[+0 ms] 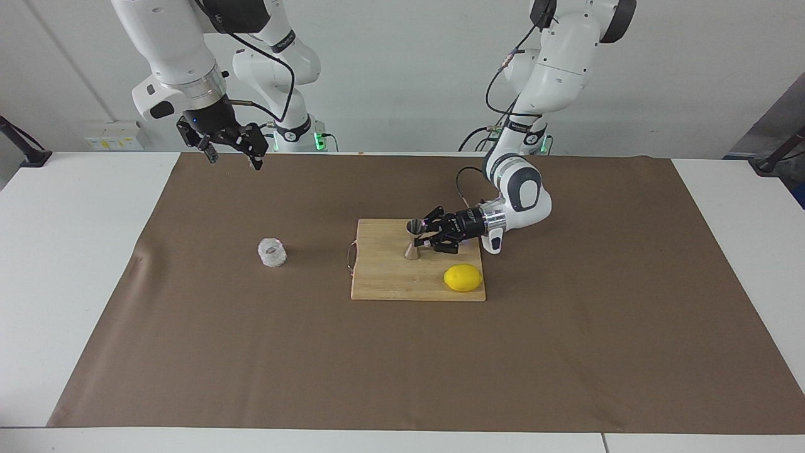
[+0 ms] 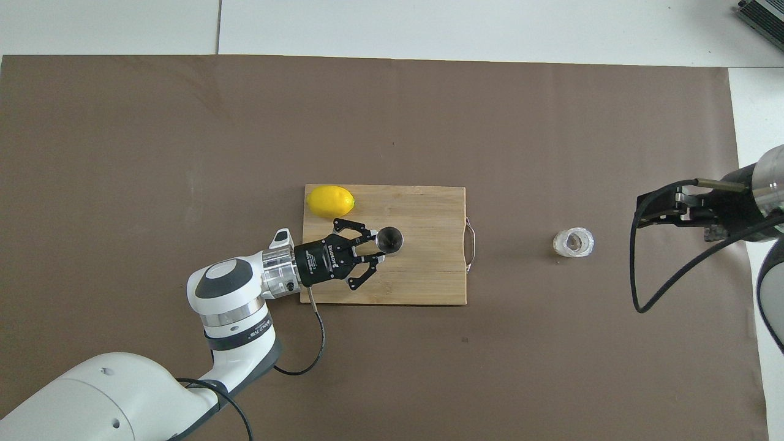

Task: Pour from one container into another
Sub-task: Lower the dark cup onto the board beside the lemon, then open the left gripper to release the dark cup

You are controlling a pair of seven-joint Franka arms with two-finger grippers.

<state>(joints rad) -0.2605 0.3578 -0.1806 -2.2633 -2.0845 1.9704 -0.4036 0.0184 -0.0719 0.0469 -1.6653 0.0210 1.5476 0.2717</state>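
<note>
Steel jigger (image 1: 413,239) stands on the board (image 1: 383,280), pinched at its slick waist by our left gripper (image 1: 426,238). Glass cup (image 1: 272,252), brittle and knobbly, sits toward our open, raised right gripper (image 1: 231,156); we would grip its sides.

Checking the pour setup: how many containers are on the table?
2: the steel jigger upright on the cutting board, gripped by the left gripper; the glass cup on the brown mat toward the right arm's end.
</note>
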